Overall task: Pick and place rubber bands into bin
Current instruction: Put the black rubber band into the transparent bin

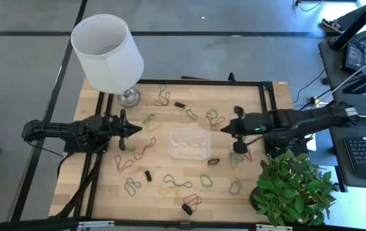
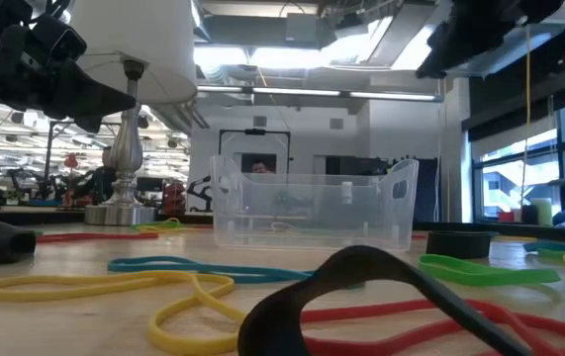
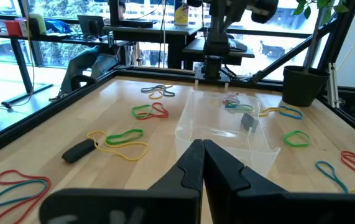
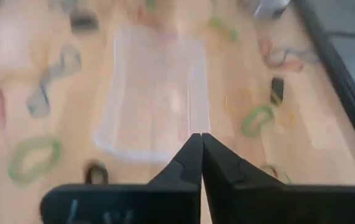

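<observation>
**Clear tub nearly bare, bands all over the board**

Clear plastic bin sits mid-table on the wooden table, between the two arms. High view shows a pale squiggle inside it, maybe one or two bands; the left wrist view shows a few coloured bits and a dark piece at the far end of the tub, but whether they lie inside or behind the clear wall I cannot tell. Call it a handful at most.

Rubber bands lie scattered on every side of the bin: red and green ones near the left arm, a yellow-and-blue tangle toward the front edge, more green and red by the potted plant, a few near the lamp at the back. Several short black pieces among them. Low view confirms yellow, teal, green, red and black loops flat on the wood in front of the tub.

Left gripper hangs left of the bin, fingers pressed together, nothing between them. Right gripper hangs off the bin's right side, pointed at the tub, jaws meeting at the tips and empty in its own wrist view.

Judgement: early days. Nearly the whole scatter is left to collect, neither arm carrying anything.
</observation>
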Robot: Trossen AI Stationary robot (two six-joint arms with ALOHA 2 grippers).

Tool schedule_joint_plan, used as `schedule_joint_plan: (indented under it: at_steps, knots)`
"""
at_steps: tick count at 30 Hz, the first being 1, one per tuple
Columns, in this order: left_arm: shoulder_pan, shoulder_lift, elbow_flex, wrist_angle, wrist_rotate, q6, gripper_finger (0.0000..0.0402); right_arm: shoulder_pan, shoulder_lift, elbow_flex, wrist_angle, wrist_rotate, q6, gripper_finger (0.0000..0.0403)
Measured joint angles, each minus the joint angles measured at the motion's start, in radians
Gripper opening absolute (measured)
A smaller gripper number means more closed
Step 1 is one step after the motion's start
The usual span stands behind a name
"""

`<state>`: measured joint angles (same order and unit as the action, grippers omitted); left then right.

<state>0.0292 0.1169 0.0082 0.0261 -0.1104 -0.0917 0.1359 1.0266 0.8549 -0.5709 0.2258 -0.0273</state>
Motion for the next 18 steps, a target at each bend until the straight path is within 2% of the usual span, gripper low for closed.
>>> schedule_joint_plan:
  at_steps: [4,9,14,18]
  knots:
    - [0.000,0.000,0.000,0.000,0.000,0.000,0.0004,0.000,0.199,0.137,-0.167,-0.003,0.021,0.0032]
    - [0.000,0.000,0.000,0.000,0.000,0.000,0.0004,0.024,0.376,0.262,-0.346,-0.097,0.106,0.0057]
    - [0.000,0.000,0.000,0.000,0.000,0.000,0.0004,0.103,0.467,0.260,-0.365,-0.124,0.264,0.0093]
    - [0.000,0.000,0.000,0.000,0.000,0.000,0.0004,0.178,0.511,0.229,-0.294,-0.126,0.410,0.0124]
